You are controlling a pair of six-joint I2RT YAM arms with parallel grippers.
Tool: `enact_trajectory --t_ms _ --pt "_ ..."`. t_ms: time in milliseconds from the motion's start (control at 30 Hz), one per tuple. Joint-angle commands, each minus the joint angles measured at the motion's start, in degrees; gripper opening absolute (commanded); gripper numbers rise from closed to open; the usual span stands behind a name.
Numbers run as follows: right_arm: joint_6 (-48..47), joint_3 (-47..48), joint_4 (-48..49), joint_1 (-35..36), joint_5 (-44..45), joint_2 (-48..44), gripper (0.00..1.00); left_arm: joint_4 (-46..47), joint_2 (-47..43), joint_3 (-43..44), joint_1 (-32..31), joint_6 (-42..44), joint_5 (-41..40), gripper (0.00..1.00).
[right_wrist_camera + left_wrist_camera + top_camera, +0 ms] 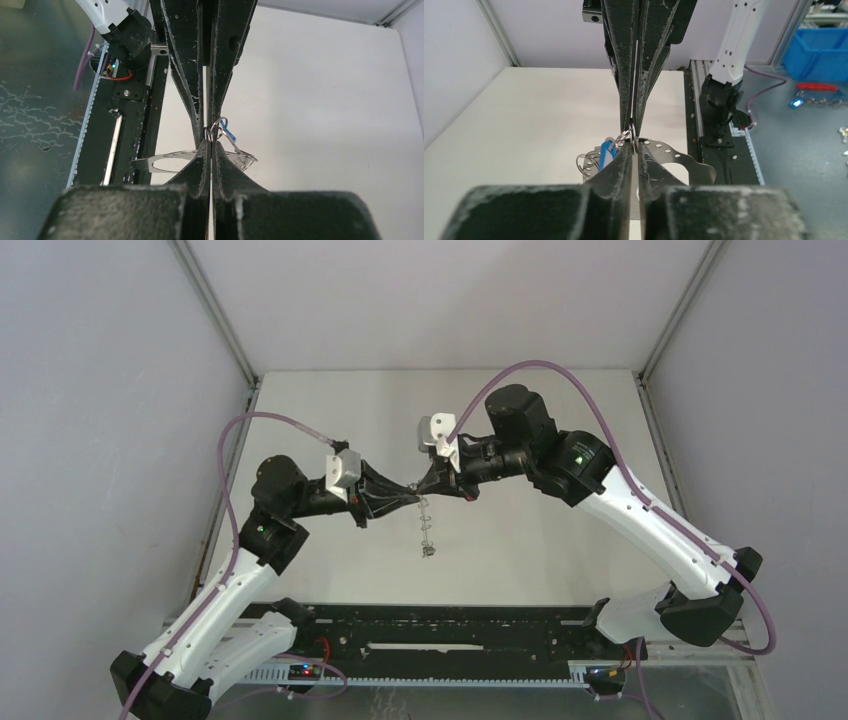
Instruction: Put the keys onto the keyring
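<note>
Over the table's middle, my left gripper [405, 492] and right gripper [426, 484] meet tip to tip. Both are shut on a small wire ring [630, 134] at the top of the keyring [427, 531], which hangs below them, off the table. In the left wrist view my left gripper [633, 142] pinches that ring. The keyring [674, 156] shows as a thin grey metal loop with a row of small holes. A blue-headed key [607, 154] dangles left of it. In the right wrist view my right gripper [210, 140] is shut at the ring, with the blue key [228, 133] beside it and the keyring [165, 162] below.
A black rail [450, 640] runs along the table's near edge between the arm bases. White enclosure walls stand left, right and behind. More loose wire rings [586, 163] hang by the blue key. A blue bin [819, 50] sits outside the cell.
</note>
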Motion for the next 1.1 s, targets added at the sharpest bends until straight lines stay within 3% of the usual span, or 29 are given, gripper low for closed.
enact_trajectory --t_ms 0,100,200,267,433,633,733,900,1067 --pt "1.2 2.9 0.2 -0.2 0.9 -0.5 0.0 -2.0 -0.6 1.6 0.3 1.6 1.6 0.19" --pt "2.1 2.5 0.4 -1.3 -0.8 -0.6 0.0 -10.5 -1.4 3.9 0.3 7.9 1.3 0.45" --pt "2.2 1.9 0.3 -2.0 -2.4 -0.9 0.0 -24.4 -2.6 7.4 0.5 19.6 1.2 0.49" --pt "1.9 1.6 0.3 -2.1 -3.5 -0.9 0.0 -32.0 -4.0 8.8 0.8 25.5 0.1 0.49" --pt "0.9 2.0 -1.7 -2.0 -6.1 0.1 0.0 -39.8 -5.9 11.6 1.7 35.4 -3.0 0.45" --pt "-0.7 3.1 -4.8 -1.0 -8.9 1.5 0.0 -37.1 -3.3 14.3 1.8 38.1 -5.1 0.45" --pt "-1.4 4.0 -6.6 -0.5 -9.5 2.5 0.0 -36.2 -1.9 15.1 1.8 40.0 -2.4 0.45" --pt "-1.9 5.6 -8.1 0.0 -10.3 4.0 0.0 -36.4 -0.9 15.5 1.8 42.5 3.2 0.35" --pt "-2.1 6.8 -9.1 0.1 -11.1 5.3 0.0 -37.9 -0.8 15.6 1.6 44.9 4.5 0.33"
